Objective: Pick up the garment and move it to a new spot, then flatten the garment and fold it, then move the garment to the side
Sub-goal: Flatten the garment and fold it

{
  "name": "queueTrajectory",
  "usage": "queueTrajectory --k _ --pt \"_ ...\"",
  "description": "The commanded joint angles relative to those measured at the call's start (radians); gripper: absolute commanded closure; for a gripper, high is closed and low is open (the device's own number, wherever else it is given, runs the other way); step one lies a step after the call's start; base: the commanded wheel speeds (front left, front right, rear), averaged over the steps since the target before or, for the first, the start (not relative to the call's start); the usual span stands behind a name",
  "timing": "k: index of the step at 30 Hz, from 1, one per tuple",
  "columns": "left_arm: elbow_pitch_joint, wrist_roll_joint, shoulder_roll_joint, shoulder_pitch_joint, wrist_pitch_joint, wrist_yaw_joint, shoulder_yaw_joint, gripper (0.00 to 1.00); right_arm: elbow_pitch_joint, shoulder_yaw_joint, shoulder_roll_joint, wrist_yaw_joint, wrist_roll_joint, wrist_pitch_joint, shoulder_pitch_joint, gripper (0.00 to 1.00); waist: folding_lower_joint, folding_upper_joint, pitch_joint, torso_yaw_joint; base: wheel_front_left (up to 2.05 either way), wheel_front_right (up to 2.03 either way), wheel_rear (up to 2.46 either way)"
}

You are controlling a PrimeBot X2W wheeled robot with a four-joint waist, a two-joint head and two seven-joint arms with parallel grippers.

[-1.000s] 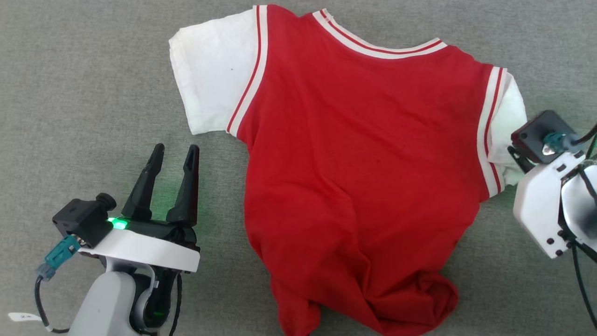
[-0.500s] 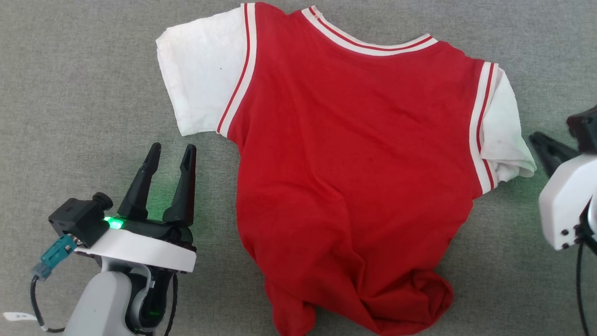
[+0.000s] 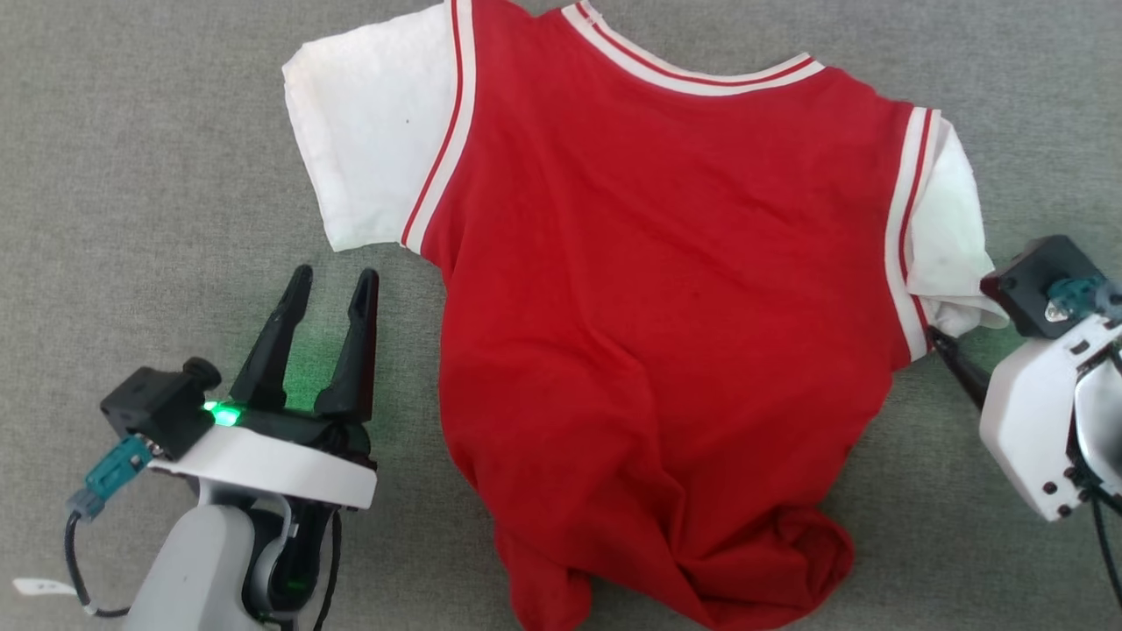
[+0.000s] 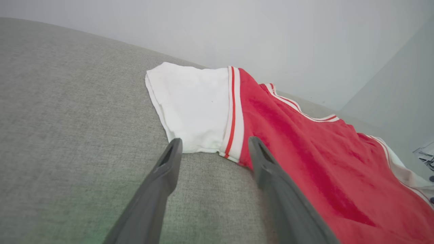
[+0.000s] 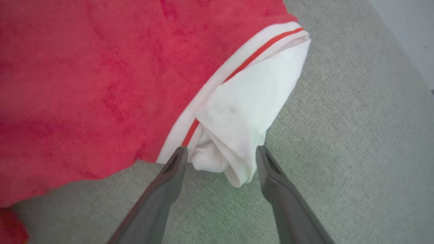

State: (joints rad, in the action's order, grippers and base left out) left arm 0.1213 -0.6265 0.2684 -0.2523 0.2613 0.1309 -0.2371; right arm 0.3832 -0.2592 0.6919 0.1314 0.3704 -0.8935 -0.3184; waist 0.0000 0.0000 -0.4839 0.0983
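One red garment [image 3: 657, 307], right hand [image 5: 220, 150] astride its white sleeve [image 5: 251, 98], left hand [image 3: 336, 276] beside

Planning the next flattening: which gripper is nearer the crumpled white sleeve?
Right. The right gripper brackets the crumpled sleeve; the left gripper is across the garment, near the flat sleeve.

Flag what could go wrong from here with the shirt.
1. The open right gripper straddles the crumpled right sleeve; closing may pinch one loose fold, so a pull twists rather than flattens it.
2. The left gripper is open and off the shirt, so a one-sided pull may drag everything.
3. The hem lies bunched; folding now would likely trap those wrinkles.
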Motion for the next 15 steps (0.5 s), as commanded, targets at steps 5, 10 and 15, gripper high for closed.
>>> queueTrajectory --k 5,10,15 --pt "-0.003 -0.021 -0.002 -0.029 0.005 -0.001 -0.008 0.0 0.009 -0.053 0.047 -0.001 0.001 -0.046 -0.067 0.0 0.0 0.0 -0.024 0.019 0.0 0.0 0.0" --pt "0.004 -0.029 -0.007 -0.031 0.005 -0.001 -0.008 0.0 -0.011 -0.079 0.057 -0.001 0.007 -0.063 -0.099 0.0 0.0 0.0 -0.037 0.034 0.0 0.0 0.0" --pt "0.008 -0.028 -0.007 -0.028 0.005 -0.001 -0.004 0.0 -0.014 -0.067 0.049 -0.001 -0.003 -0.054 -0.112 0.96 0.0 0.0 -0.036 0.033 0.0 0.0 0.0"
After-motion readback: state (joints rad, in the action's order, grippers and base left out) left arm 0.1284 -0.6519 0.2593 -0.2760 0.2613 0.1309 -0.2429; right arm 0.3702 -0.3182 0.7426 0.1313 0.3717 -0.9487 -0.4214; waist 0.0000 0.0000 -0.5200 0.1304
